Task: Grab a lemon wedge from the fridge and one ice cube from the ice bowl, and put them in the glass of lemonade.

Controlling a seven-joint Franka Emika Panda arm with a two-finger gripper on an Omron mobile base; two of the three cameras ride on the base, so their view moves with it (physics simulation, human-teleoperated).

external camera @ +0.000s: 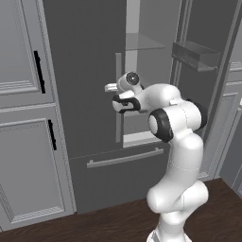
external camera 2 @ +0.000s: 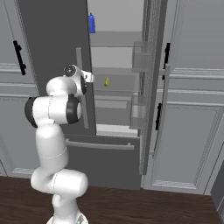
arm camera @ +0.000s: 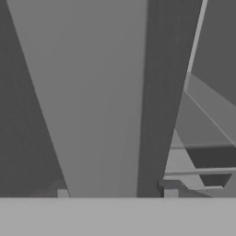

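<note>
Claw (external camera 2: 91,77): at fridge (external camera 2: 52,43) left door handle (external camera 2: 80,87); spread/pinching can't be told.
Lemon wedge (external camera 2: 106,82): judged tiny, light, slippery; to be pinched across flat sides.

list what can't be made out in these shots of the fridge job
- Jaws' grip: in the hand view the pale bar handle runs between the two tips; contact cannot be judged. In the left base view the gripper sits too small at the handle.
- Lemon wedge: a tiny yellow speck in the right base view, shape unreadable.
- Blue bottle: partly hidden by the fridge door edge.
- Fridge interior: the left base view shows just a narrow slit; the left door hides the rest.
</note>
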